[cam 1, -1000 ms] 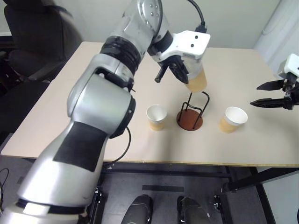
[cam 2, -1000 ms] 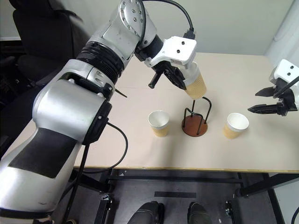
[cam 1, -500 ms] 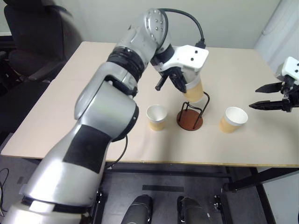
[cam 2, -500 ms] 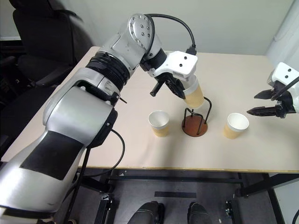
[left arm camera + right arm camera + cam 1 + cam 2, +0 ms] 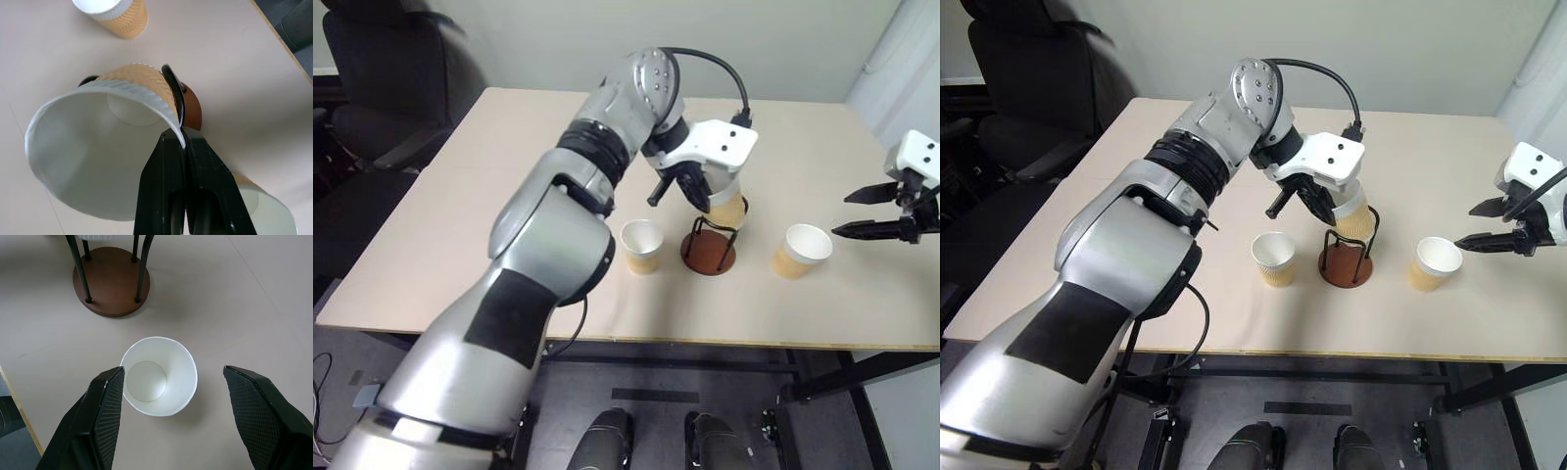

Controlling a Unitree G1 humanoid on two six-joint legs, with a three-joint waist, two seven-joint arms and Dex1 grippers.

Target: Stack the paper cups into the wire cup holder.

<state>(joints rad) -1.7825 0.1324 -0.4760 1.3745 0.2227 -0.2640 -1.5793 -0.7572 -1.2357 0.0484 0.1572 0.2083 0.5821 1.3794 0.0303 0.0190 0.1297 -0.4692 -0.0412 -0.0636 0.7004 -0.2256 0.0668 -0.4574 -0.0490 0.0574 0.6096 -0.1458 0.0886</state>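
**First cup going into the holder, two cups wait on the table**

The left gripper (image 5: 185,147) is closed on the rim of one paper cup (image 5: 1351,210), one finger inside the wall and one outside. It holds this cup tilted at the top of the wire cup holder (image 5: 1346,257), with the bottom part of the cup between the black wire loops. I cannot tell if the cup already sits fully down; I think it is not yet released, because the fingers pinch the rim.

Going from left to right on the table (image 5: 460,225): a second cup (image 5: 641,245) stands upright just beside the holder on its left side, then the holder with its brown round base, then a third cup (image 5: 800,251) stands upright near the holder on its right. Over that third cup hangs the right gripper (image 5: 171,406), its fingers wide apart and touching nothing.

So, in my judgement, the task is at its first part: one cup almost placed, two cups left to stack.
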